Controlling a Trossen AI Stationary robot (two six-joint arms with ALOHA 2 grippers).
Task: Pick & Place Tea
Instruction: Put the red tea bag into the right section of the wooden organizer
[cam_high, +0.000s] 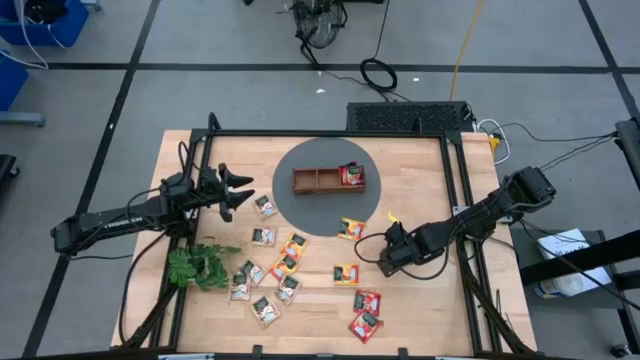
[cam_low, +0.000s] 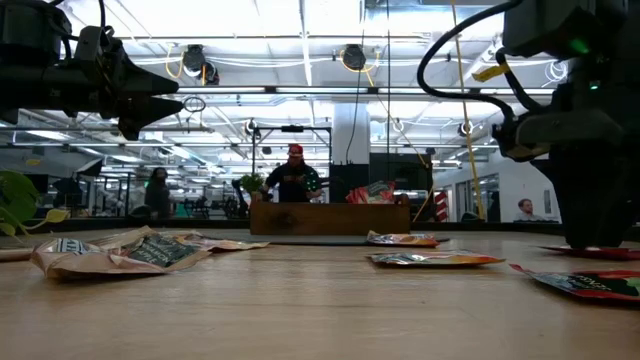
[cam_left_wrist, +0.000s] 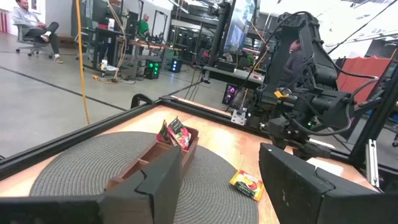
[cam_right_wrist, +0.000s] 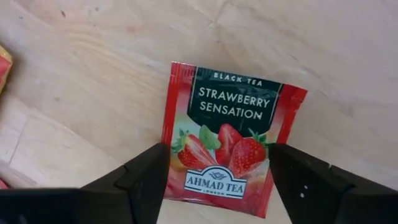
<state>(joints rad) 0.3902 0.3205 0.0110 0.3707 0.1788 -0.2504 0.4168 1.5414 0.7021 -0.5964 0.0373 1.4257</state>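
Straddling a red flat square strawberry tea sachet (cam_right_wrist: 227, 140), the right pincer (cam_right_wrist: 217, 180) stands with its fingers spread wide, one on each side of the packet, holding nothing yet. In the high view the right pincer (cam_high: 392, 250) sits low over the pale wooden surface (cam_high: 430, 310), right of an orange-yellow sachet (cam_high: 346, 274) and above two more red sachets (cam_high: 366, 312) near the front edge.

The risk, as I judge it, is a flat packet lying flush on wood: the fingertips may slide over its edges or crumple it instead of lifting it. A close that starts too high would miss it altogether; one that presses down hard could pin it to the surface.

The sachet lies flat, printed face up, turned a little askew between the fingers. It is nearly square, so its long axis is weak; the lettering runs across the gap from finger to finger.

The brown wooden three-compartment tray (cam_high: 328, 180) rests on a dark round mat (cam_high: 290, 200), with red sachets in one end compartment. The left pincer (cam_high: 238, 191) hovers near the mat with its fingers apart and empty.
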